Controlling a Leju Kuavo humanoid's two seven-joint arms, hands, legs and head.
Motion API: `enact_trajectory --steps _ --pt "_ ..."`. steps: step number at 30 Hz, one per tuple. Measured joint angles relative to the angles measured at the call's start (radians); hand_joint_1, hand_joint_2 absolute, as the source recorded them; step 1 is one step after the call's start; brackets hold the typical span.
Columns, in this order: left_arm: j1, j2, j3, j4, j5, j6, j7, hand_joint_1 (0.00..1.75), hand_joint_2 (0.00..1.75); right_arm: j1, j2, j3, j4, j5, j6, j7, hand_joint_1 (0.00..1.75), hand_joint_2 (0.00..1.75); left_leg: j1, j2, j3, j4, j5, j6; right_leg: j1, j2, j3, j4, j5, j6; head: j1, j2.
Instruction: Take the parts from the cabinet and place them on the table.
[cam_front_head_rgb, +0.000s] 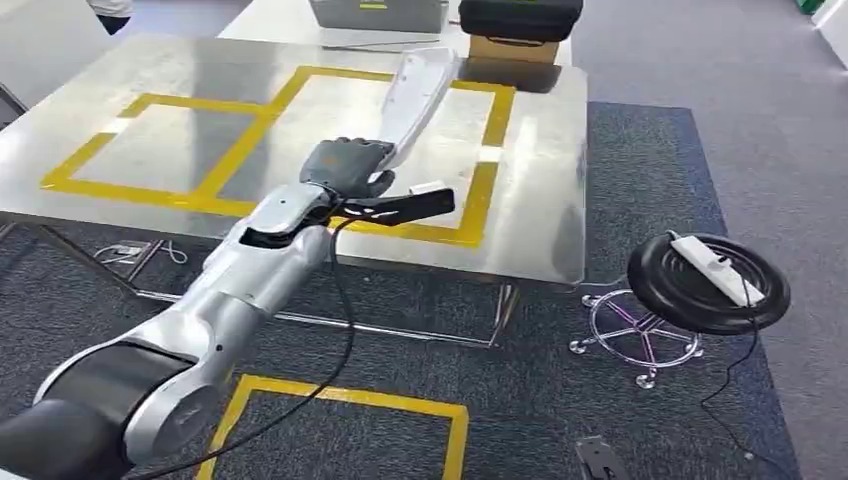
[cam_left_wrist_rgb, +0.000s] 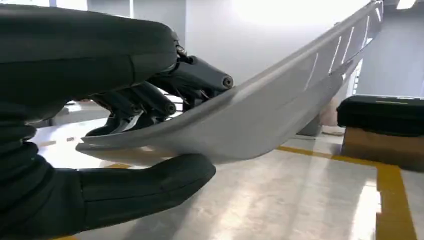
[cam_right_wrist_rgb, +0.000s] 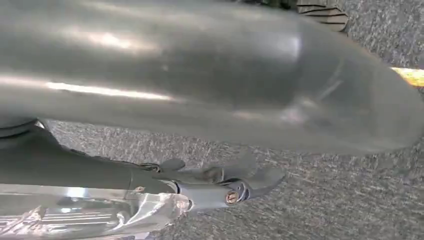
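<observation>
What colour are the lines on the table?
Yellow tape lines on the shiny metal table, clearest in the head view.

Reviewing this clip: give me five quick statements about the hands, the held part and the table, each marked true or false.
1. The left hand grips one end of a long white curved part. True.
2. The part lies flat on the table. False: in the left wrist view it is held above the surface, its far end raised.
3. Yellow tape rectangles mark the steel tabletop. True.
4. The stool beside the table is bare. False: a white power strip lies on its black seat.
5. The right hand is empty. False: it holds a shiny silvery part; the carpet lies beyond.
</observation>
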Motion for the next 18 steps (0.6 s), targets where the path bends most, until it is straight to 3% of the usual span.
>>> enact_trajectory --steps 1,3,4,5,6,7,8,9,10,13,15,16,18 --pt "-0.002 -0.002 0.000 0.000 0.000 0.000 0.000 1.75 1.75 -0.002 0.000 0.000 0.000 0.000 0.002 0.000 0.00 0.00 0.000 0.000 0.004 0.000 -0.003 0.005 -0.001 -0.002 -0.026 0.055 -0.026 0.006 0.003 0.000" --pt "-0.003 -0.003 0.000 0.000 0.000 0.000 0.000 1.75 1.75 -0.001 0.000 0.000 0.000 0.000 0.002 0.000 0.00 0.00 -0.001 0.000 0.010 0.000 -0.010 0.010 -0.005 -0.002 -0.118 0.222 -0.086 0.012 0.002 0.000" --pt "-0.001 -0.003 0.000 0.000 -0.001 -0.001 0.000 1.75 1.75 0.001 0.000 0.000 0.000 0.000 0.002 0.000 0.00 0.00 -0.001 0.000 0.013 0.001 -0.013 0.009 -0.005 -0.002 -0.156 0.281 -0.100 0.013 0.001 0.000" --pt "0.001 -0.003 0.000 0.000 -0.001 0.000 0.000 1.75 1.75 0.003 0.000 0.000 0.000 0.000 0.003 0.000 0.00 0.00 -0.001 0.000 0.017 0.001 -0.017 0.008 -0.005 -0.002 -0.175 0.294 -0.090 0.014 0.002 0.000" --pt "0.002 -0.003 0.000 0.000 -0.001 0.000 0.000 1.75 1.75 0.004 0.000 0.000 0.000 0.000 0.003 0.000 0.00 0.00 -0.001 0.000 0.023 0.001 -0.022 0.007 -0.006 -0.002 -0.166 0.259 -0.054 0.012 0.002 0.000" --pt "0.002 -0.004 0.000 0.000 -0.001 0.000 0.000 1.75 1.75 0.003 0.000 0.000 0.000 0.000 0.003 0.000 0.00 0.00 -0.001 -0.001 0.030 0.001 -0.027 0.005 -0.006 -0.002 -0.137 0.186 -0.005 0.011 0.002 0.000" --pt "0.000 -0.005 0.000 0.000 -0.001 0.000 0.000 1.75 1.75 0.002 0.000 0.000 0.000 0.000 0.003 0.000 0.00 0.00 0.000 -0.001 0.041 0.001 -0.033 0.002 -0.006 -0.003 -0.093 0.086 0.051 0.008 0.002 0.000" --pt "-0.001 -0.005 0.000 0.000 -0.001 0.000 0.000 1.75 1.75 0.002 0.000 0.000 0.000 0.000 0.003 0.000 0.00 0.00 0.000 -0.001 0.049 0.000 -0.040 -0.003 -0.006 -0.004 -0.055 0.000 0.089 0.005 0.002 0.000" --pt "-0.005 -0.005 0.000 0.000 -0.001 0.000 0.000 1.75 1.75 0.000 0.000 0.000 0.000 0.000 0.003 0.000 0.00 0.00 -0.006 -0.001 0.048 0.001 -0.044 -0.010 -0.002 -0.003 -0.035 -0.016 0.070 0.004 0.003 0.000" --pt "-0.004 -0.005 0.000 0.000 -0.001 -0.001 0.000 1.75 1.75 0.002 0.000 0.000 0.000 0.000 0.003 0.000 0.00 0.00 -0.002 -0.001 0.048 -0.006 -0.045 -0.023 0.003 0.000 -0.039 -0.020 0.062 -0.013 0.000 0.000" --pt "-0.005 -0.006 0.000 -0.001 -0.001 0.000 0.000 1.75 1.75 0.001 0.000 0.000 0.000 0.000 0.003 0.000 0.00 0.00 -0.001 0.001 0.048 0.006 -0.059 -0.034 -0.003 0.001 -0.027 -0.030 0.065 -0.028 0.000 0.000" --pt "-0.008 -0.007 0.000 -0.001 -0.001 0.000 0.000 1.75 1.75 0.000 0.000 0.000 0.000 0.000 0.002 0.000 0.00 0.00 -0.003 0.001 0.027 0.047 -0.080 -0.036 -0.004 0.000 -0.024 -0.030 0.061 -0.035 -0.003 0.000" --pt "-0.005 -0.006 0.000 -0.001 -0.001 0.000 0.000 1.75 1.75 -0.001 0.000 0.000 0.000 -0.001 0.000 0.000 0.00 0.00 -0.003 0.001 -0.066 0.207 -0.142 -0.040 -0.004 -0.001 -0.020 -0.030 0.055 -0.042 -0.002 0.000"
